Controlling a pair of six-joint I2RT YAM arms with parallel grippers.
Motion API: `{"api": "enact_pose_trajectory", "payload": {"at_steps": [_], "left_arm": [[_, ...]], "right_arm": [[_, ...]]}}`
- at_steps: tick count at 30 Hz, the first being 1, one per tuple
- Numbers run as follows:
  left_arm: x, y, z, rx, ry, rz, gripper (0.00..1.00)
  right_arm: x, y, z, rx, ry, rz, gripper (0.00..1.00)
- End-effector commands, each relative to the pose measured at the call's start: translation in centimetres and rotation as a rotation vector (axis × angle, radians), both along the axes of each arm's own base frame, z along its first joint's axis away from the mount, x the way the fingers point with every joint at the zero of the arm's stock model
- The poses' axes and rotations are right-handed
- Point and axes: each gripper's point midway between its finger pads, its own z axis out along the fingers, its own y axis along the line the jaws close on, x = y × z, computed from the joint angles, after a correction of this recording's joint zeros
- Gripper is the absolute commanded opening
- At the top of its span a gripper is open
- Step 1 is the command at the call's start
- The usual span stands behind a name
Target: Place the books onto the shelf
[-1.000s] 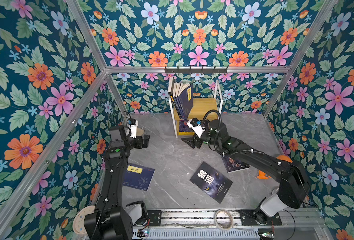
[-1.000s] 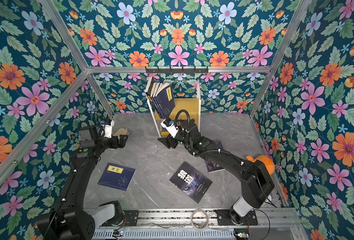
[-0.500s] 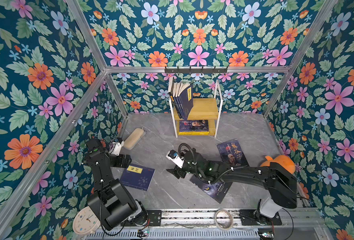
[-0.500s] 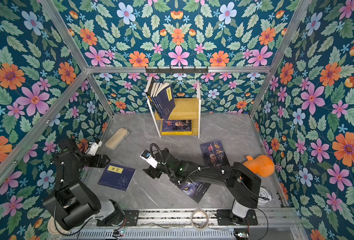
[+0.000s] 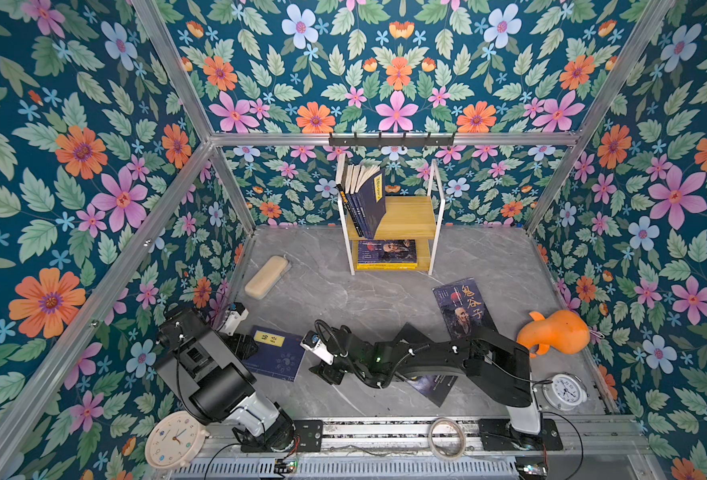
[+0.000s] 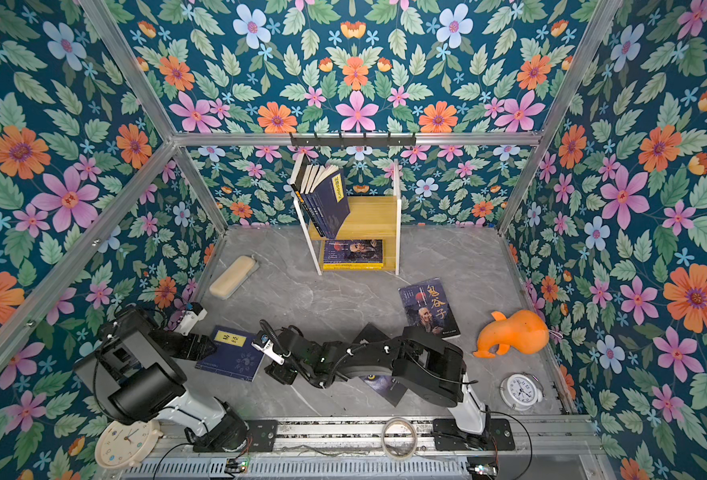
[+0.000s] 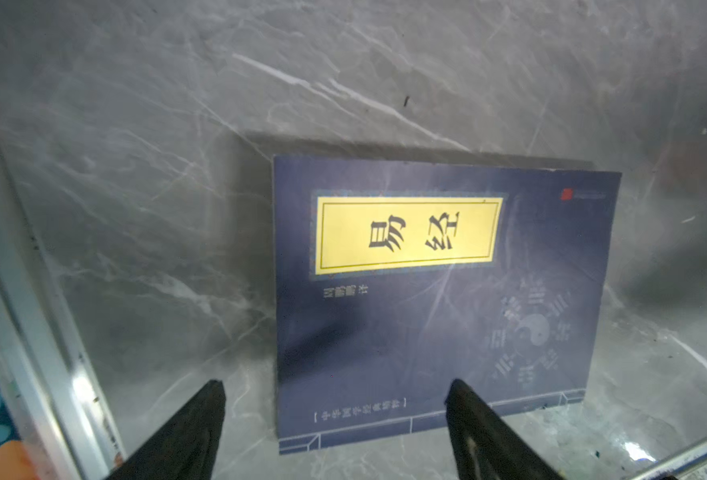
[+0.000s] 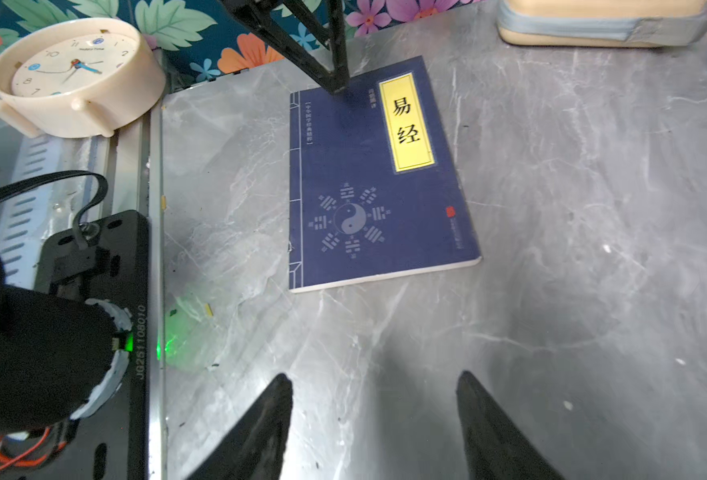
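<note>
- Left hand [image 7: 335, 386]: jaws apart, nothing clamped. One finger is over the cover of the navy blue paperback with the yellow title label [image 7: 439, 299], near its edge. The other is over the bare grey marble-look tabletop [image 7: 135, 166].
- Right wrist view: a left fingertip sits on or just above that cover. Can't tell if it touches.
- Navy book lies flat, cover up, lower left of centre in both top views.
- Right hand [image 8: 374, 377]: jaws apart, empty, low over bare tabletop just right of the navy book in both top views, not touching it.
- Small two-tier shelf, white metal frame with yellowish wooden boards [image 5: 410, 216]: upper centre, against the back wall.
- Upper tier: row of navy paperbacks [image 5: 364, 199] standing at its left end; rest of the board is bare.
- Lower tier: flat stack of paperbacks [image 5: 387, 251], dark cover on top, yellow edges beneath.
- Dark paperback with large gold characters [image 5: 464, 307] lies flat right of centre.
- Another dark paperback [image 5: 434, 386] is mostly hidden under the right arm.
</note>
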Motion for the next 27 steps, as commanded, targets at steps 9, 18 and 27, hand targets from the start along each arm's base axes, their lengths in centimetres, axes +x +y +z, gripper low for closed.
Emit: {"api": "enact_pose_trajectory", "payload": {"at_steps": [9, 18, 27], "left_arm": [[0.8, -0.5, -2.2, -0.055, -0.03, -0.019, 0.82], [0.3, -2.0, -3.2, -0.108, -0.001, -0.034, 0.78], [0.0, -3.6, -1.5, -0.123, -0.003, -0.061, 0.67]], "right_arm": [[-0.9, 2.2, -3.4, -0.025, 0.123, 0.034, 0.44], [0.4, 2.8, -5.6, -0.04, 0.167, -0.006, 0.38], [2.6, 2.9, -6.4, -0.016, 0.204, -0.06, 0.37]]}}
